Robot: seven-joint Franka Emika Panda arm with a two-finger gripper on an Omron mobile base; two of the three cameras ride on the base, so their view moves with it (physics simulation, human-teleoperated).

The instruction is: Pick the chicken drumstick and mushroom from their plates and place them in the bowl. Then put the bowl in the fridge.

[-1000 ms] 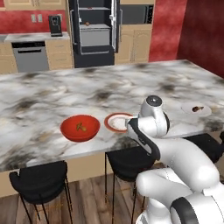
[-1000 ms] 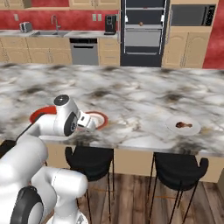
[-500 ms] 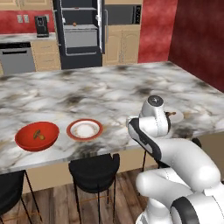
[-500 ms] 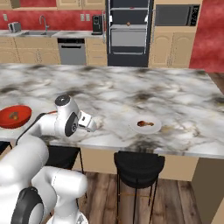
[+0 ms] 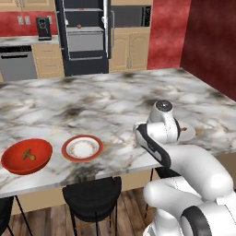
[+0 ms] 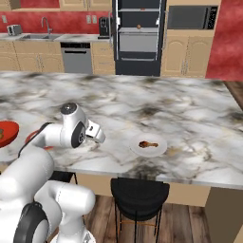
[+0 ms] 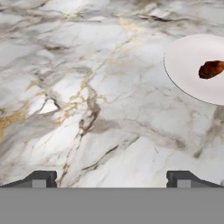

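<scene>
Chicken drumstick [image 6: 148, 144] lies on the pale plate [image 6: 159, 147] near the marble table's [image 6: 190, 114] front edge. Claw [image 7: 111, 179] hovers wide open over bare marble beside it, holding nothing. Red bowl [image 5: 18, 161] holds the mushroom [image 5: 29, 156], just beside the red-rimmed plate [image 5: 83, 148].

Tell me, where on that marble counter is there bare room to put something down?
Most of the marble counter is bare: the whole far half, and the stretch between the red-rimmed plate and the pale plate holding the drumstick. It's busiest near the red bowl.
</scene>
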